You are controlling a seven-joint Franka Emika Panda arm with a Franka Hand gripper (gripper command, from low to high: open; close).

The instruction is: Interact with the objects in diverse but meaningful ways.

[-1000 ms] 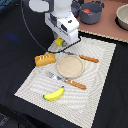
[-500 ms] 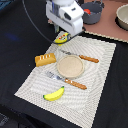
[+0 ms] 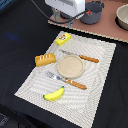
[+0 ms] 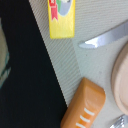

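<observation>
1. Claw is open; the arm's white housing [image 3: 66,6] shows at the exterior view's upper edge.
2. Yellow block [image 3: 63,38] lies at the placemat's [image 3: 102,75] far corner.
3. Bread loaf [image 3: 45,59] sits beside the plate [image 3: 69,66]; banana [image 3: 54,93] lies nearer.
4. Possibly a tomato [image 3: 90,11] in the grey bowl [image 3: 92,13].

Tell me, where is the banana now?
In the exterior view the banana lies on the placemat's near part, toward that view's left, just below the fork.
</observation>
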